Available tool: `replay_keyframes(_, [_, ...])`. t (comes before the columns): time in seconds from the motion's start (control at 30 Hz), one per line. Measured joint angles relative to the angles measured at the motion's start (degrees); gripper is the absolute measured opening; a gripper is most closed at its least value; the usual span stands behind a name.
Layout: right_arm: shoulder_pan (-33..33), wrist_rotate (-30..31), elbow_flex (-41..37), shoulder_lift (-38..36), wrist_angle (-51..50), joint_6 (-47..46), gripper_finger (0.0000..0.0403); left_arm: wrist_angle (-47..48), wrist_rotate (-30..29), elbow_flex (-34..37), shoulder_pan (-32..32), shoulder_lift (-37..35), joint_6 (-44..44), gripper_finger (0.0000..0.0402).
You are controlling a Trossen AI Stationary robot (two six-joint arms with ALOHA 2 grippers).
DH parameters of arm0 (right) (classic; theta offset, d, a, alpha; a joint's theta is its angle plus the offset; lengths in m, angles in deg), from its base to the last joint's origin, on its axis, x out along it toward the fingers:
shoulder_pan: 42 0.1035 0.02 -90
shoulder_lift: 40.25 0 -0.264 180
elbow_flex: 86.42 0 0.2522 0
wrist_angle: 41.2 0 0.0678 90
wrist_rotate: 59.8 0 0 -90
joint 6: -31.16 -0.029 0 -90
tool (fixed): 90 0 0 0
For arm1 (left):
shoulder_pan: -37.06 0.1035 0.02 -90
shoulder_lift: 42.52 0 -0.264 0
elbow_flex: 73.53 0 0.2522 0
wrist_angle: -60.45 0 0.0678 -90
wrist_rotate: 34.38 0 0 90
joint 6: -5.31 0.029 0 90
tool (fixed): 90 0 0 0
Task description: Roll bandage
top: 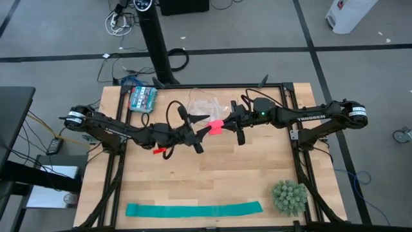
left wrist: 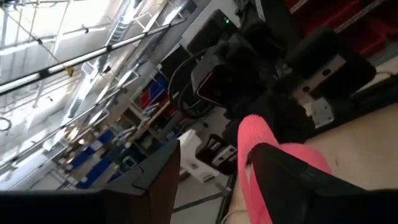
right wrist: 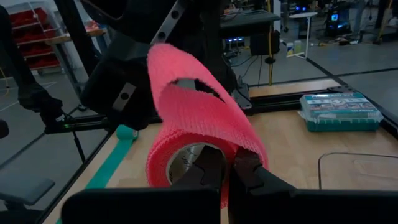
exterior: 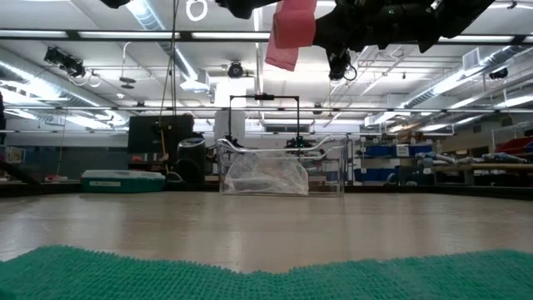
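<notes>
Right pincer [right wrist: 230,171] clamped on pink bandage [right wrist: 199,118] (held aloft), left pincer [top: 193,132] apart — beside it

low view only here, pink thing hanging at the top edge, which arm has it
Observer: The right gripper is shut on the bandage, pinching its edge.
Operator: is it rolled at all
Observer: Partly. The right wrist view shows it curled into a loose loop around a hollow core.
Operator: where's the left gripper
Observer: The left gripper is open, right beside the bandage above mid-table.
Operator: that green in front of me
Observer: A teal strip lying flat along the table's near edge.
</notes>
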Motion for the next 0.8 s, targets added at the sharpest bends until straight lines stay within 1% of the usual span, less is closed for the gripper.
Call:
replay_keyframes(0.13, [0.0,0.0,0.0,0.0,0.0,0.0,0.0,2.7,-4.1,0.0,-1.6,0.0,1.2,0.0206])
replay_keyframes(0.4, [-0.8,-0.1,0.0,0.1,-0.1,0.1,0.0,14.1,-9.4,-0.1,-4.7,0.0,-9.8,0.0206])
replay_keyframes(0.6, [-1.1,-0.1,0.0,0.0,0.1,-0.2,0.0,15.2,-13.6,0.0,-6.1,0.0,-12.4,0.0206])
replay_keyframes(0.67, [-1.1,-0.1,0.0,0.0,0.1,-0.2,0.0,16.1,-13.9,0.0,-6.2,0.0,-13.1,0.0206])
replay_keyframes(0.8, [-1.1,-0.4,0.0,0.0,0.1,-0.2,0.0,18.8,-16.0,0.0,-6.0,0.0,-17.6,0.0206])
